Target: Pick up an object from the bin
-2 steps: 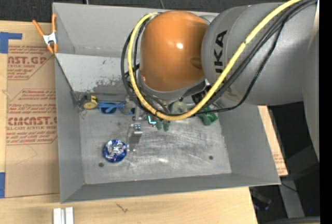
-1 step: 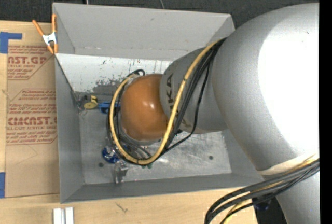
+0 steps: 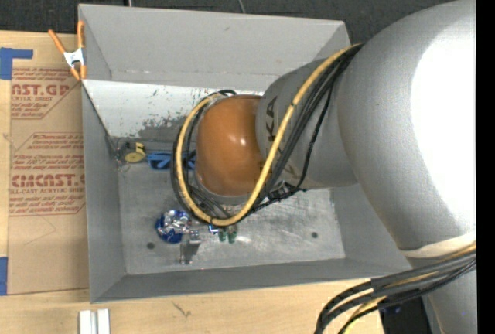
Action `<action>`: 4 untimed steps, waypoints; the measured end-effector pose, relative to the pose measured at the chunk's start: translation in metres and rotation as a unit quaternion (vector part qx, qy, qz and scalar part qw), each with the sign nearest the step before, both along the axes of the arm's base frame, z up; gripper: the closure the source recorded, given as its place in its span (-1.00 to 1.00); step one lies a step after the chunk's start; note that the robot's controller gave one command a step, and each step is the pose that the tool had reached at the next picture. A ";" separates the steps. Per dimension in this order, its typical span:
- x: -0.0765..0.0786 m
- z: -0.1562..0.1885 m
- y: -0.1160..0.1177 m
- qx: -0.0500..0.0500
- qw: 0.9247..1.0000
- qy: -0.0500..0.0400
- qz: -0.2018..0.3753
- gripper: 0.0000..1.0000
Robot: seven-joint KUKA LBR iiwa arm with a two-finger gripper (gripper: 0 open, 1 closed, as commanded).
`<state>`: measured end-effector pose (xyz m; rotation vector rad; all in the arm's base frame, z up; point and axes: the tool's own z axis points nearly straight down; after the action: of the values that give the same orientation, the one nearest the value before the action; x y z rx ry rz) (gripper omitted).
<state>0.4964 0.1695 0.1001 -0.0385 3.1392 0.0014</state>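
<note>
My gripper (image 3: 188,244) pokes out below the arm's orange cover, low over the bin floor near the front left. Just to its upper left lies a small shiny blue and silver thing (image 3: 168,224), touching or nearly touching it. A tiny green piece (image 3: 225,234) lies just to the right of the gripper, under the cover's edge. Whether anything is held is hidden.
A small yellow thing (image 3: 135,155) and a blue thing (image 3: 160,161) lie at the bin's back left, against the sloping wall. The big arm covers the bin's middle and right. Bare floor shows along the front right.
</note>
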 end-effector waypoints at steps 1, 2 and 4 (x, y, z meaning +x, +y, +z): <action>-0.006 -0.001 0.002 0.000 1.000 0.002 -0.009 -1.00; 0.005 -0.027 0.005 0.002 1.000 -0.008 -0.016 -1.00; 0.009 -0.023 0.007 0.003 1.000 -0.006 -0.016 1.00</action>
<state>0.5052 0.1761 0.0767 0.0122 3.1272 0.0092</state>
